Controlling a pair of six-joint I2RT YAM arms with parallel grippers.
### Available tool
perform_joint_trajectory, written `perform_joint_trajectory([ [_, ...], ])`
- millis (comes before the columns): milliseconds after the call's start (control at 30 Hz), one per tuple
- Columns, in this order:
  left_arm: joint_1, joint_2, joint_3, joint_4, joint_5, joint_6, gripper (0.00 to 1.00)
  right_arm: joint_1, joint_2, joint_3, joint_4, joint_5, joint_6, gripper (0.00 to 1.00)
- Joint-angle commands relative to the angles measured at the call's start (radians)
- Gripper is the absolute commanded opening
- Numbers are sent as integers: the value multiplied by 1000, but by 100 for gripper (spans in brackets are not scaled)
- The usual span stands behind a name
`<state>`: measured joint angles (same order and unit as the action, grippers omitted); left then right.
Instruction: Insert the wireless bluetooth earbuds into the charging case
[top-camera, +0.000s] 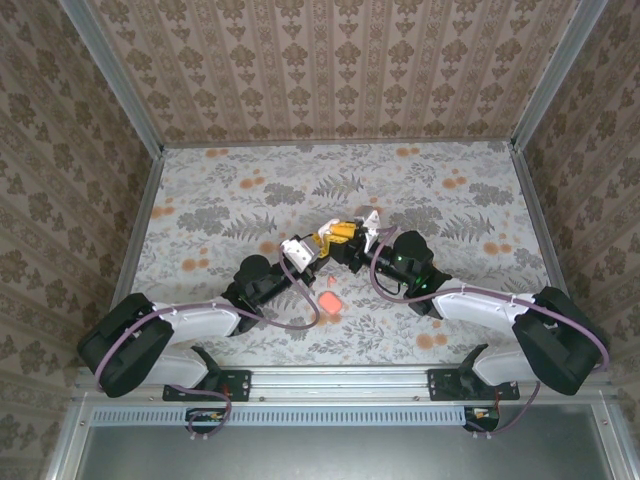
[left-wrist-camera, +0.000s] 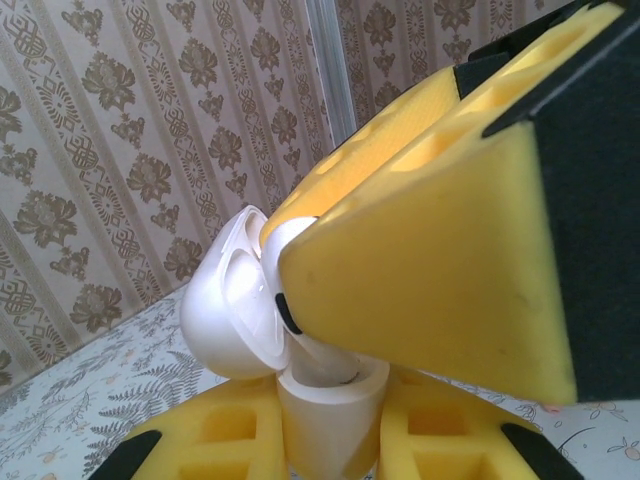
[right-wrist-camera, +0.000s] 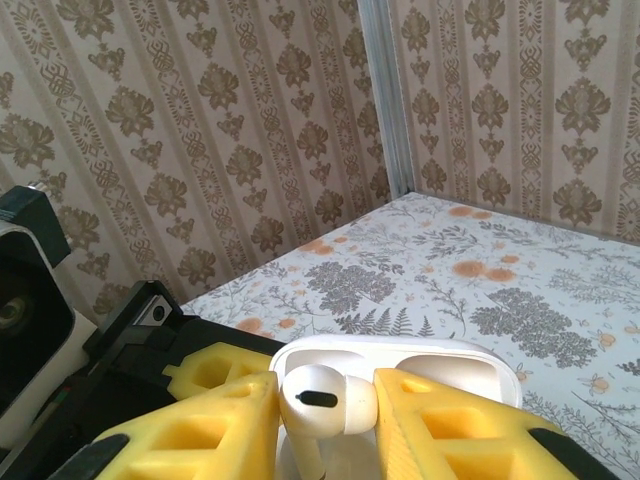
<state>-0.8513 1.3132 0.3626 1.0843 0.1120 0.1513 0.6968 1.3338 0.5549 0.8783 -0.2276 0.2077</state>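
The white charging case stands upright between the yellow foam fingers of my left gripper, which is shut on its body. Its lid hangs open to the left. My right gripper is over the case, its yellow fingers close against both sides of a white earbud. The earbud's stem reaches down into the case's opening. In the top view the two grippers meet at mid-table, left and right.
A small pinkish-red object lies on the flowered table just in front of the grippers; I cannot tell what it is. Patterned walls enclose the back and both sides. Metal rails run along the near edge.
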Motion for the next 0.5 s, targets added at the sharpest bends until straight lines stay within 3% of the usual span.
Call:
perform_joint_trajectory([
  [0, -20, -60, 41, 197, 61, 1, 8, -13, 5, -24, -127, 79, -3, 33],
  [467, -19, -56, 37, 197, 61, -5, 8, -26, -30, -45, -98, 45, 1, 24],
])
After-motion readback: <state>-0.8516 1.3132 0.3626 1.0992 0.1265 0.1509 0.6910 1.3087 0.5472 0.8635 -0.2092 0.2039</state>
